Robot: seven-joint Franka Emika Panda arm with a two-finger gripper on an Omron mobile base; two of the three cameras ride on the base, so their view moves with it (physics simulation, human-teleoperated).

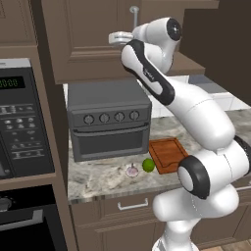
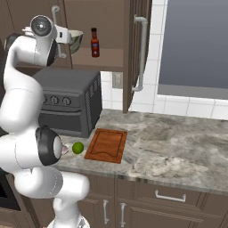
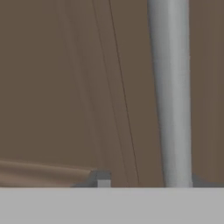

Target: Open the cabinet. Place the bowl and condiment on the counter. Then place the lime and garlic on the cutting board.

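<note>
The cabinet (image 1: 88,39) has its right door swung open (image 2: 133,44) and its left door shut. My gripper (image 3: 149,179) is up at the left door's silver bar handle (image 3: 173,87). Its fingertips (image 3: 103,179) stand apart around the bar, with a gap on one side, so it is open. On the inner shelf stand the bowl (image 2: 75,41), partly behind my hand (image 2: 64,35), and the condiment (image 2: 95,42). On the counter (image 2: 178,147) the lime (image 1: 148,165) and the garlic (image 1: 132,170) lie just left of the cutting board (image 1: 169,154).
A dark toaster oven (image 1: 108,120) sits on the counter under the cabinet. A black microwave (image 1: 19,122) is built in at the left. The open door's handle (image 2: 141,53) hangs over the counter. Drawers (image 2: 169,196) run below the worktop.
</note>
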